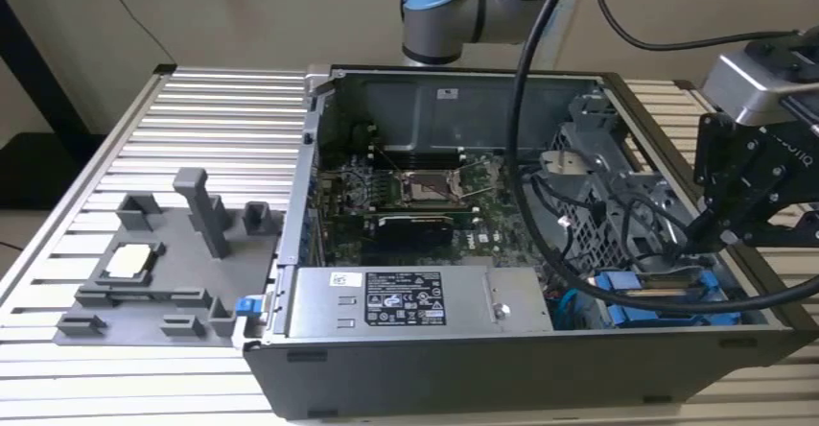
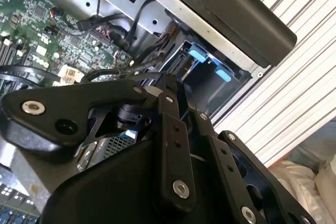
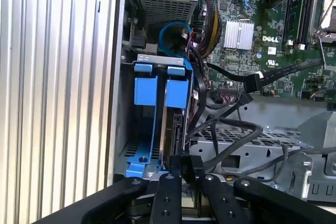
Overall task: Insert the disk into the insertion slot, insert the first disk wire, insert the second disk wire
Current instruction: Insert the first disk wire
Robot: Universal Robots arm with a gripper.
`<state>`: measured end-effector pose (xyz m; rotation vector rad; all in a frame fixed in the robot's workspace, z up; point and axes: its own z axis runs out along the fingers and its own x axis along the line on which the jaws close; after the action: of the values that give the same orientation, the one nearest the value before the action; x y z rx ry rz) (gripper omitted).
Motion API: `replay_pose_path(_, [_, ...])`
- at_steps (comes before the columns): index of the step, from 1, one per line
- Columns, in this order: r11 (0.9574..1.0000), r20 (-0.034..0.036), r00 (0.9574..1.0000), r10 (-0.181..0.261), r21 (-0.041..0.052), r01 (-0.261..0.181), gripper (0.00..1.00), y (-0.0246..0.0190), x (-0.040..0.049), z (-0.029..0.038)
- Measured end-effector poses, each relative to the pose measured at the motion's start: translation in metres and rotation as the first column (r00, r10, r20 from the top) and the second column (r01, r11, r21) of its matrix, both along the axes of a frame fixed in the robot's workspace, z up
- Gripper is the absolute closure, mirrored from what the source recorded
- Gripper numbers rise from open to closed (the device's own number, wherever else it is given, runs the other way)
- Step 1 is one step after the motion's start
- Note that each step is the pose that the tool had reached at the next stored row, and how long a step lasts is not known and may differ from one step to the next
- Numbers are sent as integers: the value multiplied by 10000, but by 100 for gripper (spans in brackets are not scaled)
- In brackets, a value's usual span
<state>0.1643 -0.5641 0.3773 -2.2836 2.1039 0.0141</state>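
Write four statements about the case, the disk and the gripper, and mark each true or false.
1. The computer case lies open on the slatted table. True.
2. The gripper hangs over the grey fixture. False: it is at the blue drive bay, on the exterior view's right.
3. The disk lies outside the case. False: it stands in the drive bay.
4. The power supply bears a white label. True.

One open case [image 1: 423,349] on one slatted worktop [image 1: 192,109]; one grey fixture [image 1: 153,282] at the exterior view's left. One arm [image 1: 442,9], one end effector [image 1: 701,244]. Inside: one motherboard [image 1: 409,196] and one power supply [image 1: 409,301]. The first wrist view shows two blue carriers [image 3: 145,88] and one disk [image 3: 171,129].
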Motion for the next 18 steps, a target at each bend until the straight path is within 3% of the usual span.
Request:
replay_pose_path(2, [10000, 0, 10000, -72, 48, 72, 81, -1, 1, -8])
replay_pose_path(6, [9993, -4, 9998, -181, 322, 181, 81, -13, 0, -21])
replay_pose_path(13, [9985, -22, 9991, -428, 336, 428, 81, -83, 0, -63])
replay_pose_path(18, [9977, -22, 9983, -588, 344, 589, 81, -92, 0, -107])
